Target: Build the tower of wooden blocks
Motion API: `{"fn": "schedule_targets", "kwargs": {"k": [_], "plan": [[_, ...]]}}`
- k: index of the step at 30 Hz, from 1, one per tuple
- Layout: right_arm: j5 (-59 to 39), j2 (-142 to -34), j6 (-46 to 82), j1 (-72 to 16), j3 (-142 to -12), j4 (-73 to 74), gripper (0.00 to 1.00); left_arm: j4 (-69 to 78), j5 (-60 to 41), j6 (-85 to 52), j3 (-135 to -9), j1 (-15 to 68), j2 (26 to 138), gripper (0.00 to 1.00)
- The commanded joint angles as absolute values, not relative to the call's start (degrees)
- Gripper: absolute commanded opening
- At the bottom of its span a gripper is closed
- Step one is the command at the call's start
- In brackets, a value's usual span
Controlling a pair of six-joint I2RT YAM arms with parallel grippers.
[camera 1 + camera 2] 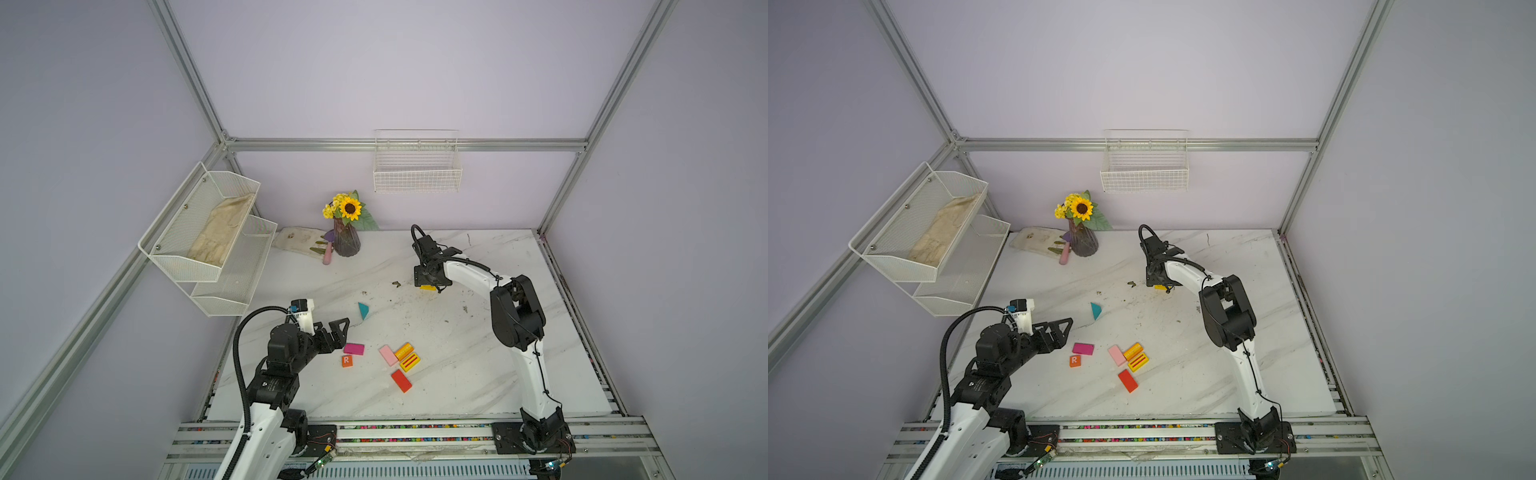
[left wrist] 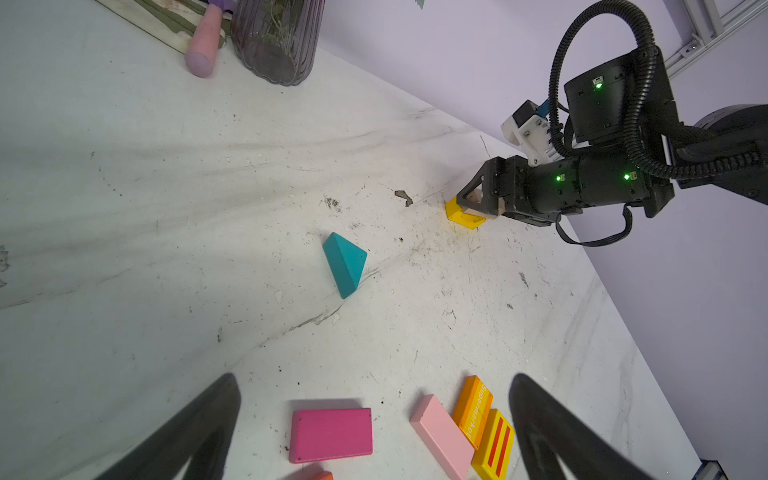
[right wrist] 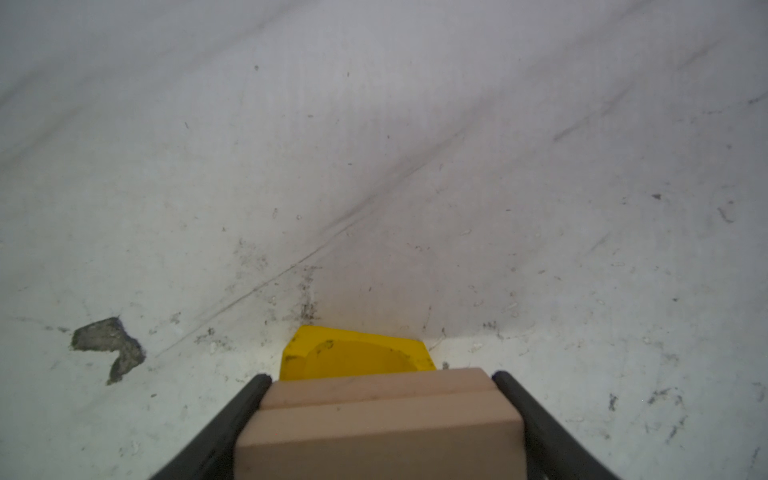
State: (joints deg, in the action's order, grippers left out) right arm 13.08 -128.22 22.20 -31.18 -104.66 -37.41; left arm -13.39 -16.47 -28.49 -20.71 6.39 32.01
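The worktop (image 1: 457, 386) is white with grey veins and dirt specks, closed in by lilac walls and an aluminium frame. On the left wall, a two-tier mesh shelf (image 1: 178, 266) keeps a beige cloth (image 1: 220, 235) in its upper tier. A wire basket (image 1: 417, 174) hangs on the back wall, and a vase (image 1: 346, 245) with a sunflower stands below.

The right hand (image 1: 428, 284) grips a tan block (image 3: 380, 419) directly over a yellow block (image 3: 357, 353), well apart from the others. The left hand (image 1: 332, 332) is wide open beside the magenta block (image 1: 354, 348). The teal triangle (image 1: 363, 310), orange R cube (image 1: 347, 360), pink slab (image 1: 388, 355) and red slab (image 1: 401, 380) lie loose in front.
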Motion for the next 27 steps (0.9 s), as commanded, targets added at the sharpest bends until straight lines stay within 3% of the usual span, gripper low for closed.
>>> {"fn": "schedule_targets", "kwargs": {"k": [1,15,27], "plan": [[14.5,-129.1,24.6,-31.0,-106.5,-40.8,0.77,-12.3,-16.8,-28.9,-18.9,6.2,31.6,1.0],[14.2,-127.4,31.2,-31.1,-105.8,-40.2,0.65,-12.3,-17.3,-29.0,-18.9,6.3,31.1,1.0],[17.5,-127.3,34.9,-33.7,-108.1,-41.1,0.65,-12.3,-18.4,-29.1,-18.3,6.2,29.1,1.0]]}}
